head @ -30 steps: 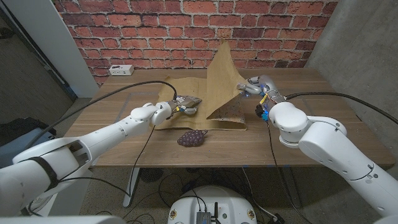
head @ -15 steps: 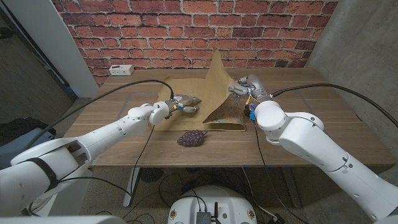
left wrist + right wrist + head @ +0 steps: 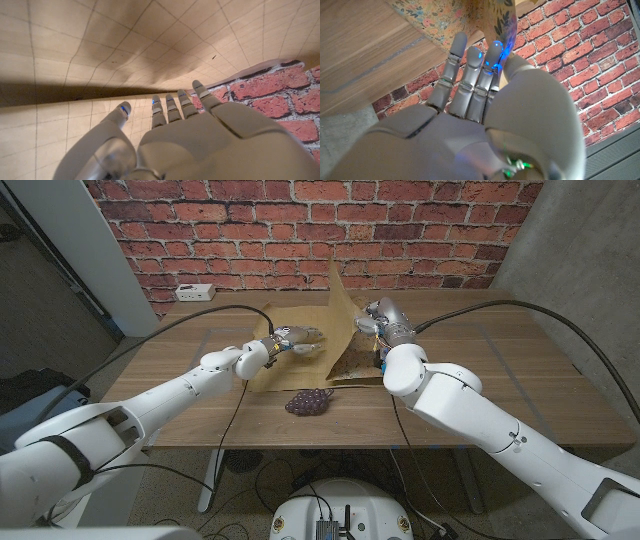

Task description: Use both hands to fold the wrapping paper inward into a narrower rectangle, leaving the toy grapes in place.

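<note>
Head view: brown kraft wrapping paper (image 3: 335, 320) with a floral printed underside, spread over the middle of the wooden table (image 3: 500, 370) toward its far edge, right portion raised into a steep upright flap. Right hand (image 3: 378, 318) at that flap, fingers against the raised sheet, apparently gripping its edge. Left hand (image 3: 292, 343) at the paper's left portion, fingers extended over the sheet; grasp not discernible here. Cluster of dark purple toy grapes (image 3: 308, 401) on bare wood nearer the table's front edge, just off the paper, between the two arms. White power strip (image 3: 194, 291) by the far left corner, against the red brick wall (image 3: 300, 220).

Left wrist view: left hand (image 3: 170, 125) with fingers straight and slightly spread over the grid-lined plain face of the paper (image 3: 125, 60); nothing clasped, whether touching cannot be told.

Right wrist view: right hand (image 3: 470, 100) with fingers straight together, floral paper edge (image 3: 501, 20) caught beside the fingertips.
</note>
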Controlling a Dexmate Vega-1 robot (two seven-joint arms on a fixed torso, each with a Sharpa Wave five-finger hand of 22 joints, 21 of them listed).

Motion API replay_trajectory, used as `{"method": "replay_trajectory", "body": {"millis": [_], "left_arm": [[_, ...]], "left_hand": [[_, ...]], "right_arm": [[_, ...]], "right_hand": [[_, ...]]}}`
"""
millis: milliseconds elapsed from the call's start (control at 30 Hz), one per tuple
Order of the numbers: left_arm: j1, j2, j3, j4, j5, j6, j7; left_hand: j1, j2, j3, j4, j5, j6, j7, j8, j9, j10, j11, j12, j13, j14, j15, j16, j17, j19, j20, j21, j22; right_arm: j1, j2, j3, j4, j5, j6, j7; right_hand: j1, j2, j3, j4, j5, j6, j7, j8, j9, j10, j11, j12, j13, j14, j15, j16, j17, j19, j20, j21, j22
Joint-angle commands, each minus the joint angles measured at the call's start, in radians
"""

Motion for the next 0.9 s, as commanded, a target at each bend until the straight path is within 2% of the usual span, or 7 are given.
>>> {"method": "replay_trajectory", "body": {"millis": [33, 233, 433, 500, 600, 733, 900], "left_arm": [[0.035, 0.012, -0.050, 0.001, -0.067, -0.065, 0.107], [0.095, 0.034, -0.109, -0.040, -0.096, -0.095, 0.238], [0.162, 0.042, -0.168, -0.064, -0.101, -0.144, 0.429], [0.182, 0.041, -0.188, -0.063, -0.107, -0.174, 0.495], [0.206, 0.039, -0.216, -0.061, -0.129, -0.231, 0.564], [0.238, 0.035, -0.251, -0.062, -0.162, -0.312, 0.630], [0.274, 0.031, -0.294, -0.066, -0.186, -0.410, 0.683]], "left_hand": [[-0.003, -0.016, -0.013, -0.011, 0.006, 0.059, 0.015, 0.012, 0.002, 0.058, 0.014, 0.018, 0.000, 0.057, -0.013, 0.009, 0.001, 0.029, 0.019, 0.007, 0.001], [-0.011, -0.006, -0.023, -0.032, 0.007, 0.175, 0.039, 0.028, 0.007, 0.182, 0.039, 0.044, 0.006, 0.168, 0.001, 0.022, 0.004, 0.071, 0.087, 0.013, 0.007], [-0.016, 0.013, -0.020, -0.048, -0.001, 0.259, 0.066, 0.036, 0.010, 0.305, 0.064, 0.074, 0.016, 0.301, 0.005, 0.045, 0.012, 0.110, 0.106, 0.025, 0.013], [-0.020, 0.022, -0.018, -0.054, -0.004, 0.304, 0.087, 0.043, 0.011, 0.353, 0.066, 0.087, 0.023, 0.348, 0.009, 0.053, 0.015, 0.127, 0.112, 0.031, 0.016], [-0.020, 0.023, -0.017, -0.057, -0.005, 0.315, 0.088, 0.045, 0.012, 0.360, 0.065, 0.089, 0.026, 0.365, 0.010, 0.056, 0.016, 0.134, 0.117, 0.034, 0.017], [-0.020, 0.024, -0.016, -0.060, -0.006, 0.316, 0.088, 0.043, 0.012, 0.362, 0.063, 0.088, 0.028, 0.373, 0.008, 0.057, 0.016, 0.142, 0.120, 0.037, 0.017], [-0.021, 0.025, -0.016, -0.064, -0.007, 0.333, 0.091, 0.045, 0.012, 0.380, 0.068, 0.093, 0.032, 0.384, 0.012, 0.056, 0.017, 0.137, 0.125, 0.036, 0.019]], "right_arm": [[0.077, 0.061, -0.129, 0.055, -0.164, -0.095, 0.014], [0.100, 0.081, -0.168, 0.073, -0.210, -0.122, 0.037], [0.146, 0.113, -0.242, 0.102, -0.274, -0.177, 0.048], [0.169, 0.120, -0.266, 0.106, -0.281, -0.204, 0.071], [0.201, 0.132, -0.295, 0.118, -0.283, -0.231, 0.102], [0.248, 0.143, -0.339, 0.134, -0.284, -0.254, 0.142], [0.259, 0.162, -0.340, 0.151, -0.262, -0.236, 0.174]], "right_hand": [[-0.007, -0.004, 0.012, 0.001, -0.004, 0.067, 0.060, 0.000, 0.006, 0.003, -0.002, 0.003, -0.001, 0.008, -0.051, -0.002, 0.001, -0.008, 0.002, 0.010, -0.001], [-0.014, -0.014, 0.013, 0.001, -0.009, 0.071, 0.058, -0.001, 0.006, 0.008, -0.002, 0.005, -0.001, 0.012, -0.052, -0.003, 0.001, -0.011, 0.003, 0.017, -0.005], [-0.020, -0.018, 0.017, 0.002, -0.013, 0.072, 0.054, -0.004, 0.005, 0.005, -0.002, 0.007, 0.002, 0.005, -0.047, -0.009, 0.001, -0.019, 0.003, 0.023, -0.009], [-0.029, -0.017, 0.019, 0.007, -0.017, 0.071, 0.051, -0.010, 0.001, -0.005, -0.006, 0.006, 0.005, 0.001, -0.049, -0.014, 0.000, -0.028, 0.002, 0.025, -0.012], [-0.047, -0.015, 0.019, 0.015, -0.023, 0.071, 0.044, -0.017, -0.007, -0.015, -0.005, -0.003, -0.004, -0.006, -0.046, -0.027, -0.011, -0.052, -0.001, 0.025, -0.016], [-0.060, -0.022, 0.002, 0.014, -0.038, 0.068, 0.037, -0.028, -0.017, -0.025, -0.006, -0.012, -0.013, -0.011, -0.040, -0.049, -0.055, -0.069, 0.001, 0.030, -0.020], [-0.116, -0.030, -0.050, 0.033, -0.075, 0.055, 0.034, -0.052, -0.035, -0.044, 0.009, -0.035, -0.036, -0.018, -0.026, -0.085, -0.146, -0.093, 0.009, 0.040, -0.027]]}}
